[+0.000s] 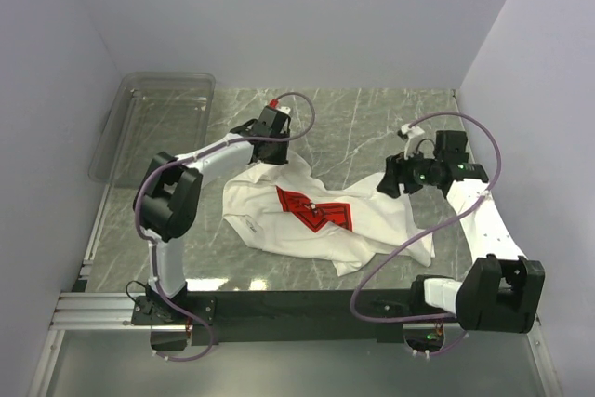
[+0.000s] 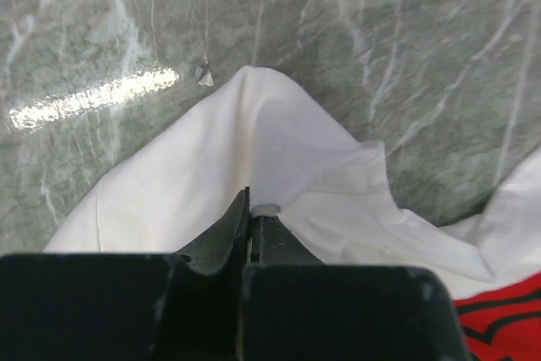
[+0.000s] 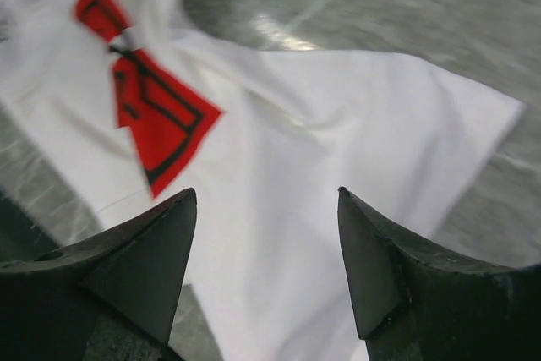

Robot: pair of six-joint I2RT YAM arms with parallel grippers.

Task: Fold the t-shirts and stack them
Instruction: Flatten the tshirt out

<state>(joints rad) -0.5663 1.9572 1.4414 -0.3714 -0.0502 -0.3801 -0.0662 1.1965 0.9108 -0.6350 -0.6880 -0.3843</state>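
Note:
A single white t-shirt (image 1: 372,225) with a red print (image 1: 314,208) lies crumpled on the marble table. My left gripper (image 1: 272,151) is at the shirt's back edge, left of its middle. In the left wrist view its jaws (image 2: 251,209) are shut, with a fold of the white t-shirt (image 2: 279,133) pinched at their tips. My right gripper (image 1: 395,178) hovers over the shirt's far right part. In the right wrist view it (image 3: 266,200) stands open above the white t-shirt (image 3: 338,116), nothing between its fingers, and the red print (image 3: 156,124) lies off to the left.
A clear plastic bin (image 1: 153,123) stands at the back left against the wall. White walls close in the table on the left, back and right. Bare marble (image 1: 372,118) shows behind the shirt.

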